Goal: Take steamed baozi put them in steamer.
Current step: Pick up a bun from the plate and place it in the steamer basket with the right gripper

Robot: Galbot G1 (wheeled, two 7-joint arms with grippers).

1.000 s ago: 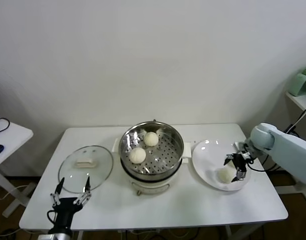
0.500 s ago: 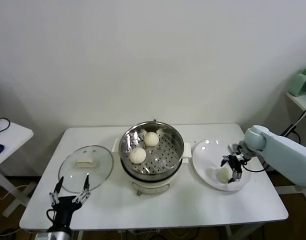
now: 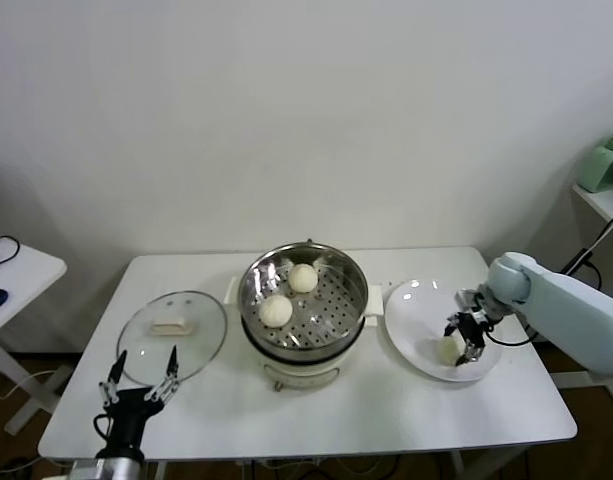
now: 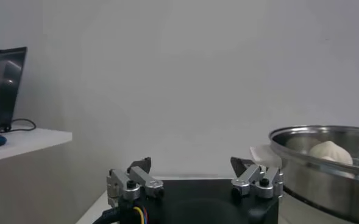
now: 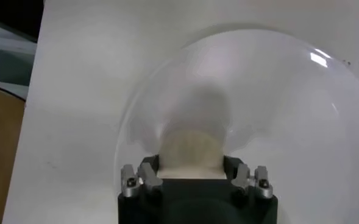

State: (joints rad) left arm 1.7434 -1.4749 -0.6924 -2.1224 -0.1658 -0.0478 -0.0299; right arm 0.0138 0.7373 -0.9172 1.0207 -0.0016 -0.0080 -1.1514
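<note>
Right gripper (image 3: 464, 340) closing on baozi (image 3: 448, 349) on plate (image 3: 411, 310).

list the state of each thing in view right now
steamer: open, lid off, two baozi on its tray
lid: flat on the table, left of the steamer
plate: holds one baozi
right gripper: fingers closing on the plate's baozi
left gripper: open, idle at the table's front left edge

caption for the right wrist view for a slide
Right tool closing around a bun on the white plate.
</note>
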